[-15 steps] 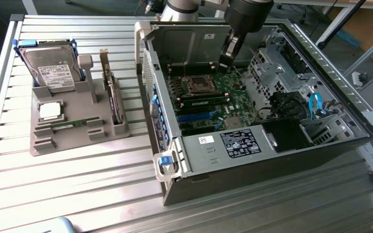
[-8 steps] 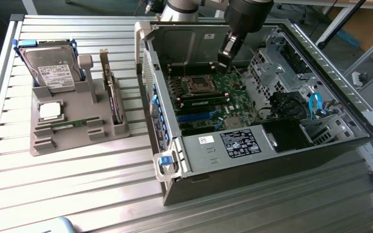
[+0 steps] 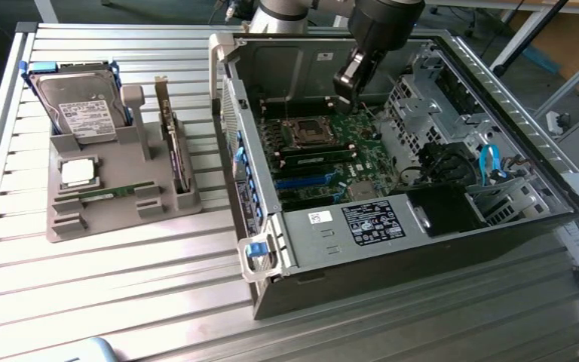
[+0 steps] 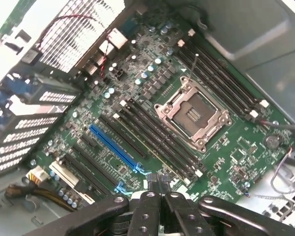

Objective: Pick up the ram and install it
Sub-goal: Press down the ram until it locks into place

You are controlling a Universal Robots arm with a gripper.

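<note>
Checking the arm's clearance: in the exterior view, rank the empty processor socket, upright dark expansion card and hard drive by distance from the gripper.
1. Empty silver-framed processor socket, just below the gripper, inside the case.
2. Upright dark expansion card, on the grey holder outside.
3. Silver hard drive, far left.

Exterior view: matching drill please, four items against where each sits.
Items:
1. hard drive
2. processor chip
3. ram
4. tool

Places:
A. above the motherboard, inside the case
B. far end of the grey holder, blue-framed
C. lying flat, between chip and holder's near edge
D. holder's middle, silver face up

Pairs: 1-B, 2-D, 3-C, 4-A
</note>
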